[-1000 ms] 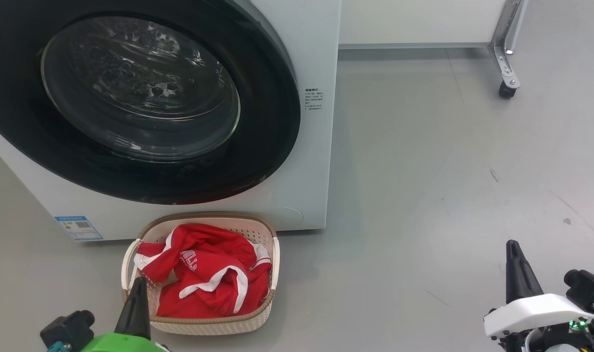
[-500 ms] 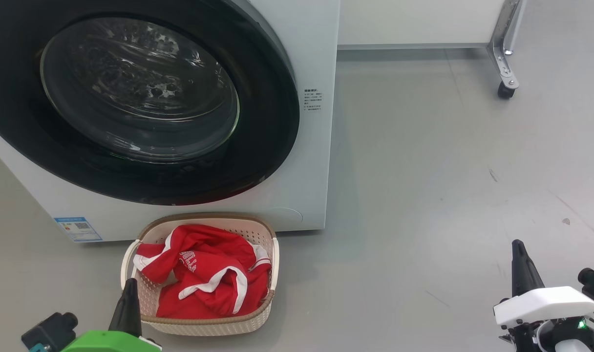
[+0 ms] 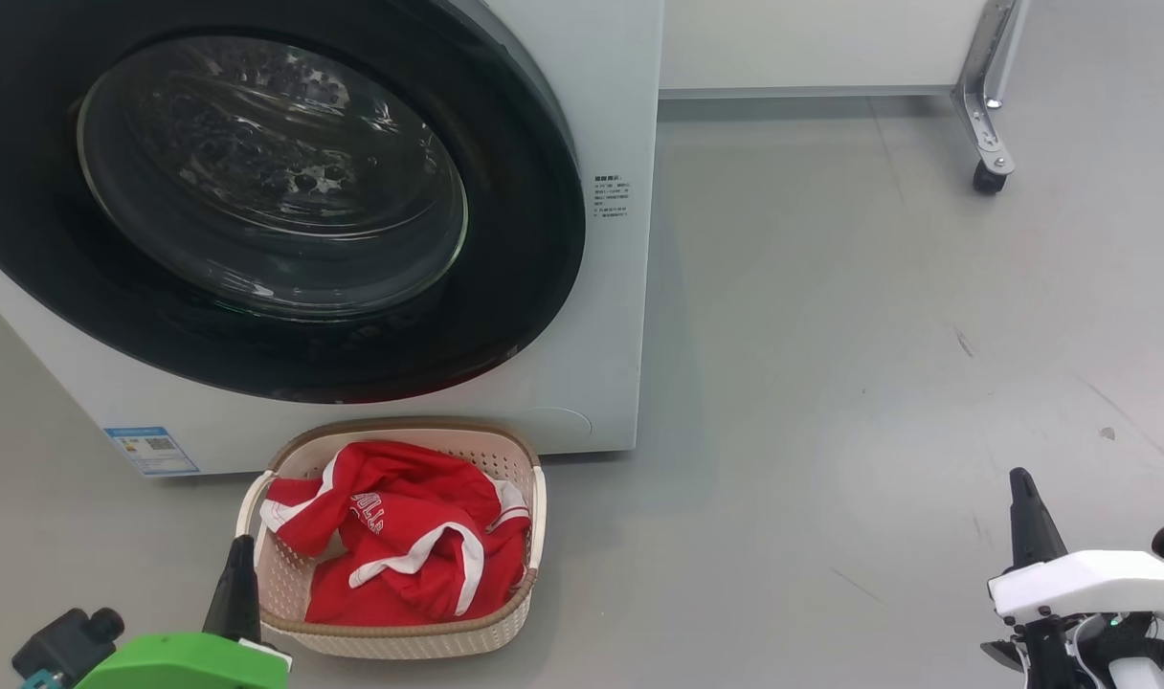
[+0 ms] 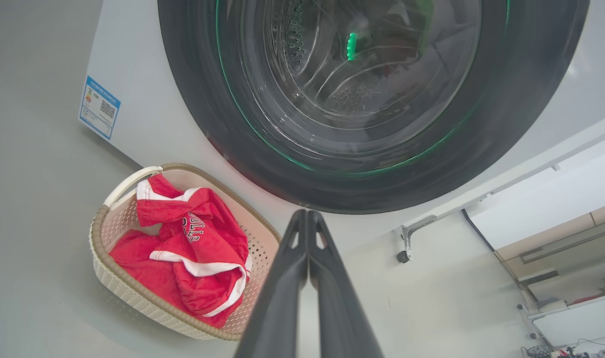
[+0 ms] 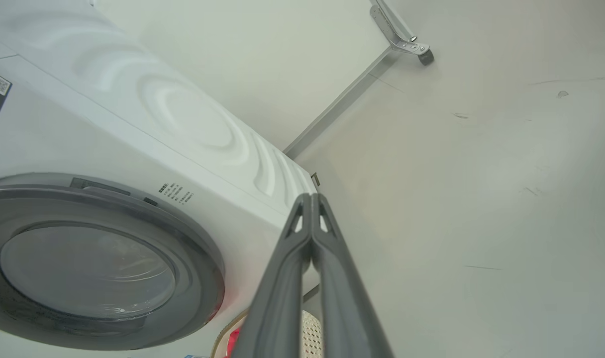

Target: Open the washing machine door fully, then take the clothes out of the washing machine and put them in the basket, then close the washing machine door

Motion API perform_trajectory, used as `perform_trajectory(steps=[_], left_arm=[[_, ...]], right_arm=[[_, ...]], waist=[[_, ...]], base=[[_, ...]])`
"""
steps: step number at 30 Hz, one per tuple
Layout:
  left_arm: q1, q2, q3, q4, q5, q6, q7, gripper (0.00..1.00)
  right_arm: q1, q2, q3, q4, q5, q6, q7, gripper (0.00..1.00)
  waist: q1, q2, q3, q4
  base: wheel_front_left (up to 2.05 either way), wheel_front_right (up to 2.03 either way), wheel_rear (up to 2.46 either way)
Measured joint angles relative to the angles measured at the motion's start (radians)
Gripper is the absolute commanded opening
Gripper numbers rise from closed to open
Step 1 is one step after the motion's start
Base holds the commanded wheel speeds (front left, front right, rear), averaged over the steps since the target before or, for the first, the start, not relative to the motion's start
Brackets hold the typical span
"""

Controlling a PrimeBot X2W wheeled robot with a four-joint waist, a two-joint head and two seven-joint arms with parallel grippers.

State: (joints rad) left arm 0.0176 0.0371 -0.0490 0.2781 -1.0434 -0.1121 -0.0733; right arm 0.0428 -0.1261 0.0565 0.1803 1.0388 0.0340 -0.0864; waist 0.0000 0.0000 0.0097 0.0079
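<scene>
Head view: castered metal leg (image 3: 985, 134) stands right of washing machine (image 3: 620, 335).

Bright, even overhead light fills the room, with soft shadows beside the washer (image 3: 620, 287) and basket (image 3: 410, 641). Reflections streak the door glass (image 3: 276, 182), tinged green in the left wrist view, whose wide-angle edges bow.

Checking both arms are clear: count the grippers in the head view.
2. The left dark two-fingered gripper, shut, at lower left beside the cream perforated plastic basket; the right gripper, shut, at lower right over grey floor.
</scene>
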Motion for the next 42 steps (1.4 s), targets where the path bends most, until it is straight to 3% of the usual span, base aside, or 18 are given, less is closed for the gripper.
perform_trajectory(steps=[42], left_arm=[[-0.060, 0.011, 0.079, 0.000, -0.503, -0.008, 0.134, 0.00]], right_arm=[[-0.081, 0.037, -0.112, 0.075, 0.525, 0.071, 0.127, 0.00]], waist=[[0.0000, 0.0000, -0.006, -0.007]], base=[[0.00, 0.00, 0.00]])
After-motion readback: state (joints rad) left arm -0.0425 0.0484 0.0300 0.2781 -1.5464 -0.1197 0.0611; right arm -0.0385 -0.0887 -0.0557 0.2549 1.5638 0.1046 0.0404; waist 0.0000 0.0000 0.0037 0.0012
